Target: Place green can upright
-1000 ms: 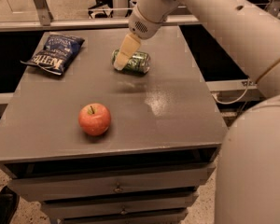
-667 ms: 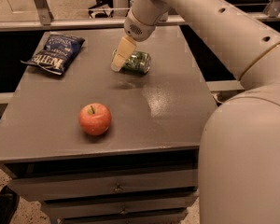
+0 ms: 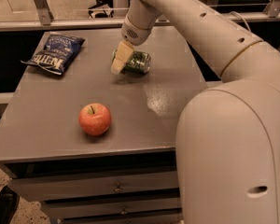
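Note:
The green can (image 3: 140, 62) lies on its side on the grey table (image 3: 42, 111), towards the back middle. It shows mottled green print, and its long axis runs left to right. My gripper (image 3: 119, 59) hangs from the white arm that reaches in from the upper right. It is down at the can's left end and covers that end. The rest of the can shows to the right of the gripper.
A red apple (image 3: 94, 119) stands near the table's front left. A dark blue chip bag (image 3: 56, 52) lies at the back left. My white arm and base (image 3: 224, 162) fill the right side. Drawers (image 3: 116, 188) sit below the tabletop, and a rail (image 3: 60, 24) runs behind it.
My gripper has shifted a little left and down, onto the can's left end. The can, apple and chip bag have stayed in place.

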